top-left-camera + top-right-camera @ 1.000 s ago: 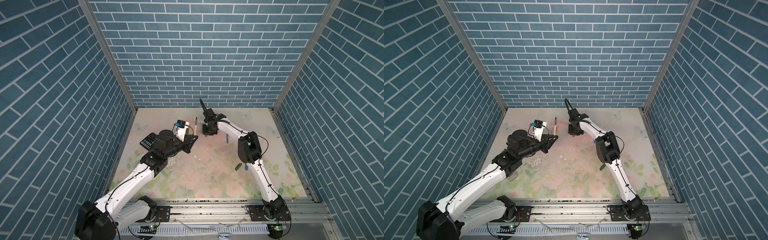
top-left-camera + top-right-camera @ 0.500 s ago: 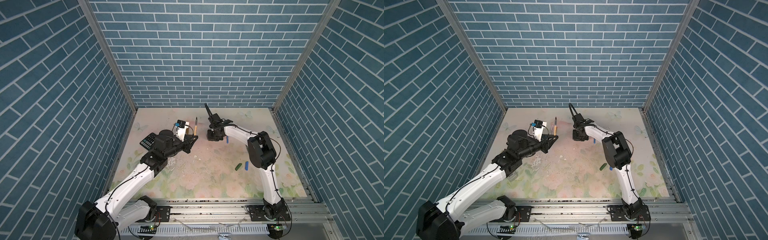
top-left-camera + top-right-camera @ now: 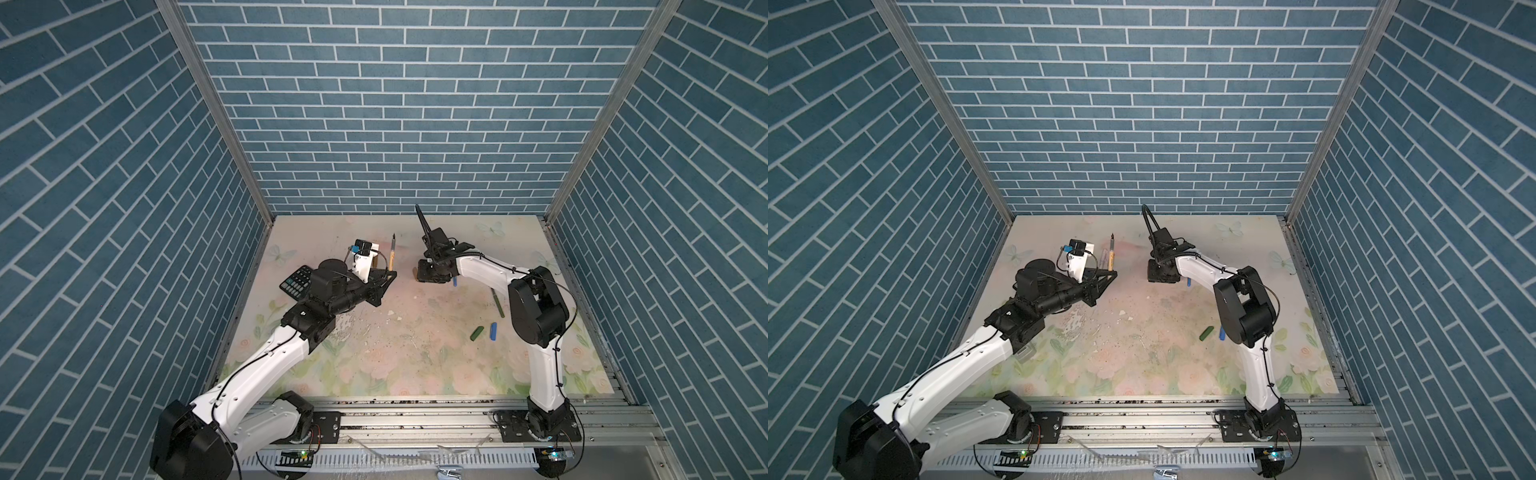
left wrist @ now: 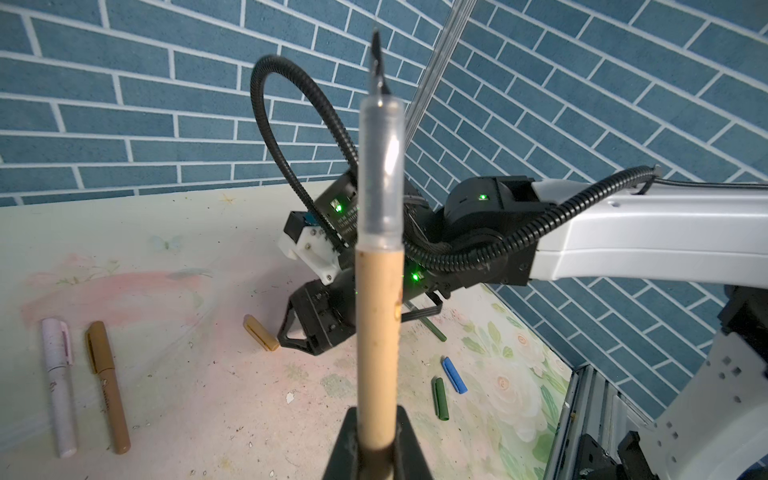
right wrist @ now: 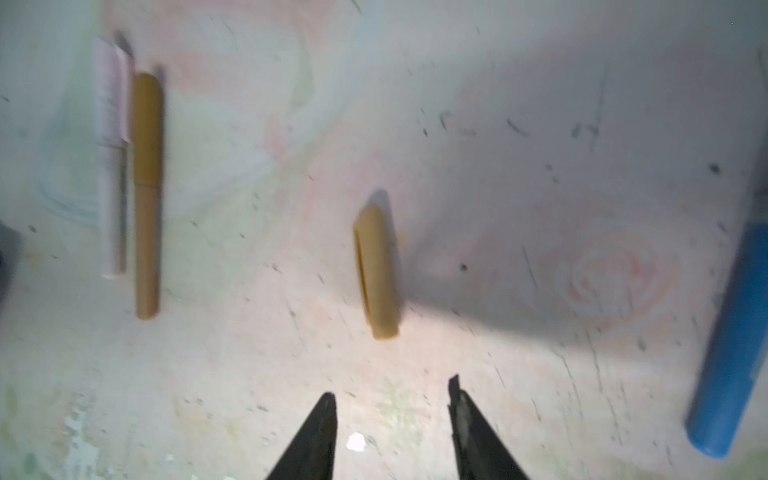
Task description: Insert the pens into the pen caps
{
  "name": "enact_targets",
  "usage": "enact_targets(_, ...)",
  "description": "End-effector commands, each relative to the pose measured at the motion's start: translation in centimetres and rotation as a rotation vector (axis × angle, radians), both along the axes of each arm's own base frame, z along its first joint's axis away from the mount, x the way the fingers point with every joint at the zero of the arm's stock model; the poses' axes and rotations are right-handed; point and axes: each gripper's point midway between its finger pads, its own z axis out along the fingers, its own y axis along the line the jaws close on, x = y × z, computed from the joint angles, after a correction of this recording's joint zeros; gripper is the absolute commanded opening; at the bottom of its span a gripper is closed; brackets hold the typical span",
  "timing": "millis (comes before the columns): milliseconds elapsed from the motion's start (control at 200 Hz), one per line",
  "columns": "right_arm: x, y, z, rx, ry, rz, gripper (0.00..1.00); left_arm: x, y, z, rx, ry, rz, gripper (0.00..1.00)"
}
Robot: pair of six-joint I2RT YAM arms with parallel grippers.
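In the left pincer (image 4: 376,419) we are clenching an upright gold-brown pen (image 4: 376,332). The right pincer (image 5: 392,390) we are hovering parted and empty, the gold-brown cap (image 5: 376,270) lying just ahead of its tips. We are risking one finger nudging the cap and rolling it away.

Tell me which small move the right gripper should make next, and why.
Probably move the right gripper over the loose gold cap: its jaws are open and empty, short of that cap, while the left gripper holds an uncapped gold pen upright.
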Motion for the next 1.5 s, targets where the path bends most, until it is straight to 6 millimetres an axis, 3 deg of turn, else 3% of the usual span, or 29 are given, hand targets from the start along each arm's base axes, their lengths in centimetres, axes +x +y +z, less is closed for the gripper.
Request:
enact_targets(0, 1.0, 0.5, -2.3, -0.062, 0.019, 0.052, 0.50, 0.3, 0.2, 0.8, -0.009, -0.030, 0.010, 0.00)
enact_targets(270, 3.6, 1.3, -4.5, -0.144, 0.039, 0.046, 0.45, 0.2, 0.2, 0.9, -0.011, -0.032, 0.007, 0.00)
enact_targets(475, 2.8, 1.1, -5.5, -0.203, 0.065, 0.053, 0.31, 0.3, 0.5, 1.4, -0.019, -0.043, 0.016, 0.00)
enact_targets(685, 2.0, 0.9, -4.9, -0.224, 0.049, 0.069, 0.24, 0.5, 0.7, 1.4, -0.025, -0.039, 0.019, 0.00)
enact_targets(840, 1.9, 0.5, -3.7, -0.213, 0.017, 0.046, 0.20, 0.5, 0.8, 1.4, -0.022, -0.039, 0.023, 0.00)
enact_targets(1080, 2.0, 0.4, 0.2, -0.148, -0.069, 0.012, 0.20, 0.5, 0.7, 1.3, -0.022, -0.038, 0.019, 0.00)
enact_targets(1135, 1.7, 0.0, 0.0, -0.153, -0.069, 0.002, 0.19, 0.5, 0.7, 1.3, -0.021, -0.038, 0.019, 0.00)
enact_targets(1140, 1.8, -0.1, 0.7, -0.144, -0.080, -0.001, 0.19, 0.5, 0.7, 1.3, -0.022, -0.037, 0.019, 0.00)
enact_targets(1245, 0.9, -0.9, 1.6, -0.123, -0.095, -0.023, 0.19, 0.5, 0.7, 1.3, -0.021, -0.038, 0.020, 0.00)
enact_targets(1380, -1.6, -2.9, 0.7, -0.129, -0.070, -0.051, 0.19, 0.4, 0.6, 1.3, -0.028, -0.032, 0.010, 0.00)
enact_targets(1495, -4.8, -4.8, -0.4, -0.111, -0.028, -0.071, 0.19, 0.4, 0.4, 1.2, -0.031, -0.028, 0.003, 0.00)
